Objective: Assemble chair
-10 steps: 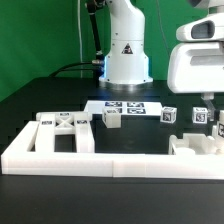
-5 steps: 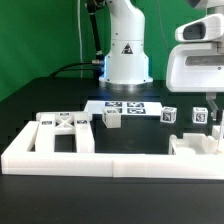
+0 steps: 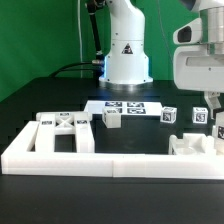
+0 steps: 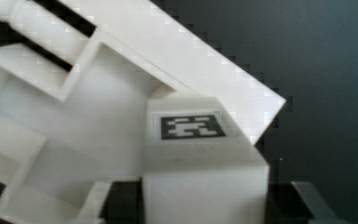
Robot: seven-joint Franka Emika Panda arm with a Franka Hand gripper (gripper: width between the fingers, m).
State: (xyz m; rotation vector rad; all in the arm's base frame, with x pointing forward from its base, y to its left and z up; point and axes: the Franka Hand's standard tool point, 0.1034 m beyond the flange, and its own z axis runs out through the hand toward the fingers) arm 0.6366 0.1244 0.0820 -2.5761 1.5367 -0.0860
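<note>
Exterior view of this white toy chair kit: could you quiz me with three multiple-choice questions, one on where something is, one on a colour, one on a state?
1. Where does the ladder-like frame lie?
A. at the exterior view's left, behind the border rail
B. at the exterior view's right
C. in front of the rail

2. What colour is the backdrop?
A. red
B. green
C. white

3. What state are the chair parts in?
A. fully built
B. built but tipped over
C. loose, lying apart

Answers:
1 A: the frame sits on the left side, just beyond the rail.
2 B: green shows behind the robot's base.
3 C: the frame and the small tagged blocks lie separately, not joined.
</note>
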